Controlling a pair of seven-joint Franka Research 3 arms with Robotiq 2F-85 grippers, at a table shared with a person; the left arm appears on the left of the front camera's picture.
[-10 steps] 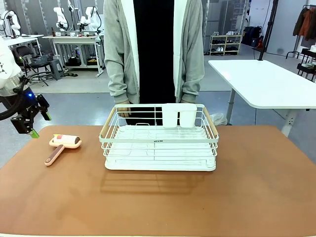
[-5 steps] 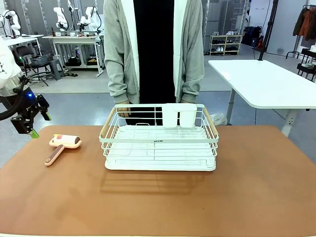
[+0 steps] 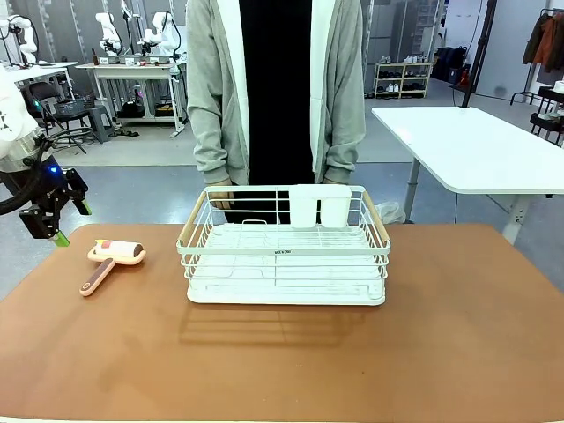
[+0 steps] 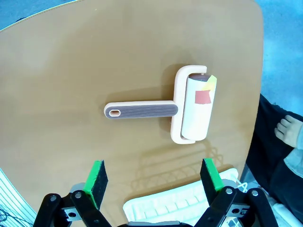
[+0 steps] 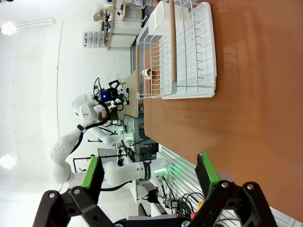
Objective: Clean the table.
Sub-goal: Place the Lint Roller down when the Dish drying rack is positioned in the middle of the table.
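Note:
The reddish-brown table (image 3: 282, 361) carries a pink lint roller (image 3: 112, 260) at its left, lying flat with the white roll toward the far edge. My left gripper (image 3: 55, 214) hovers above the table's left corner, open and empty. From the left wrist view the lint roller (image 4: 177, 109) lies on the table (image 4: 71, 71) ahead of the open left gripper (image 4: 154, 178), well apart from the green pads (image 4: 97, 177). My right gripper (image 5: 149, 172) stands open with nothing in it, looking along the table (image 5: 255, 94).
A white wire dish rack (image 3: 285, 247) with two white cups stands mid-table, also seen as the rack (image 5: 182, 52) in the right wrist view. A person in a grey cardigan (image 3: 273, 88) stands right behind it. A white-topped table (image 3: 476, 145) stands at back right.

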